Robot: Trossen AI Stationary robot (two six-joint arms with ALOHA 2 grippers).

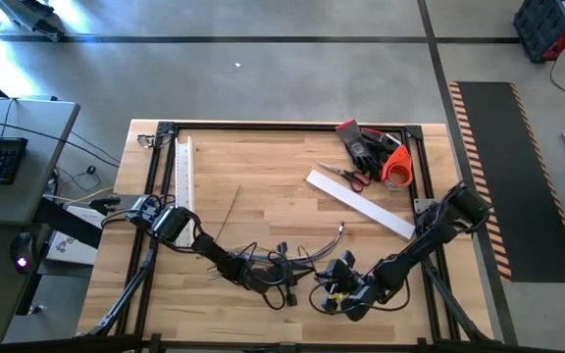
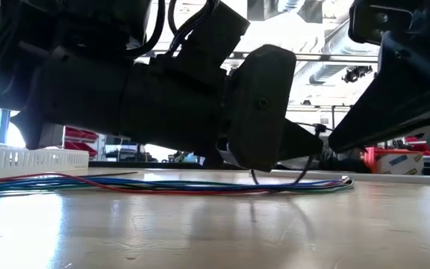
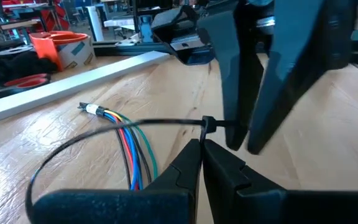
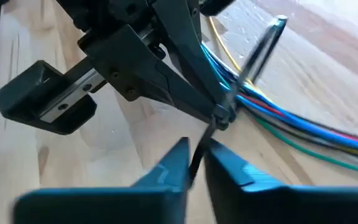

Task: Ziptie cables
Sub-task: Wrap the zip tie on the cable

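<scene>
- Currently both grippers meet low over the front-middle of the table point(image 1: 263, 196), tips nearly touching.
- left gripper point(image 3: 202, 144): jaws pinched together on the ziptie point(image 3: 92, 134) right at its small head, where the strip closes into a loop.
- right gripper point(image 4: 194, 154): jaws narrow, clamped on the thin dark strip of the same ziptie just below the head; loop reaches past the left fingers.
- Ziptie loop arcs around the cables point(image 3: 132, 143); loop is wide, not snug on them.
- cables: blue, red, green, yellow wires lying flat on the wood, running under the two grippers; one end banded in white tape.
- Spare dark strip lies on the wood behind the left arm.
- white duct point(image 1: 359, 203) lies diagonally behind the right arm, apart from the bundle.
- Scissors point(image 1: 346, 176), black gloves point(image 1: 363, 145) and an orange tape roll point(image 1: 396, 167) sit at the far right corner.
</scene>
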